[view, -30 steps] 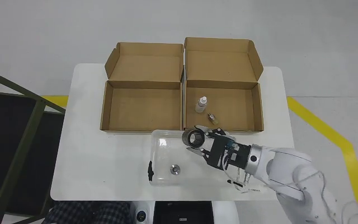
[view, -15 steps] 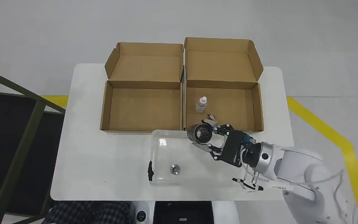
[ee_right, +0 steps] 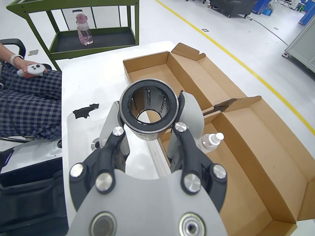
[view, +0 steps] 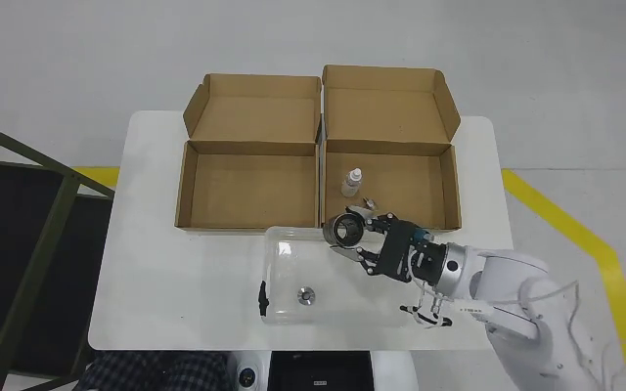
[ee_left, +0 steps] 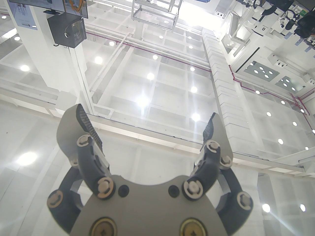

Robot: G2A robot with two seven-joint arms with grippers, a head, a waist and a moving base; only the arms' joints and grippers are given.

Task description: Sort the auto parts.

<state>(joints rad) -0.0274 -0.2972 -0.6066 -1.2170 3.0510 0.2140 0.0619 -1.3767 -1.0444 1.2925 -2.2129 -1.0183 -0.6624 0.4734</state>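
white table [view: 156,283] under everything. at its far edge stand two open cardboard boxes side by side: the left box [view: 247,191] is bare and the right box [view: 416,191] already has parts in it, so i read these as the sorting bins. just in front sits one clear tray [view: 284,266], likely the supply.

the right gripper [view: 352,240] is clamped on the bearing [view: 344,232], one dark-rimmed metal sleeve. it's pinched across its round wall, which leaves the bore free, and held over the tray's far rim near the seam between the boxes. the left gripper [ee_left: 147,128] points at the ceiling with fingers spread and nothing in them, parked clear, i'd say.

the smaller bits: one white bottle [view: 352,180] in the right box, beside it one brass fitting [view: 372,205], perhaps, it's too small to be sure, and one round metal piece [view: 307,294] in the tray.
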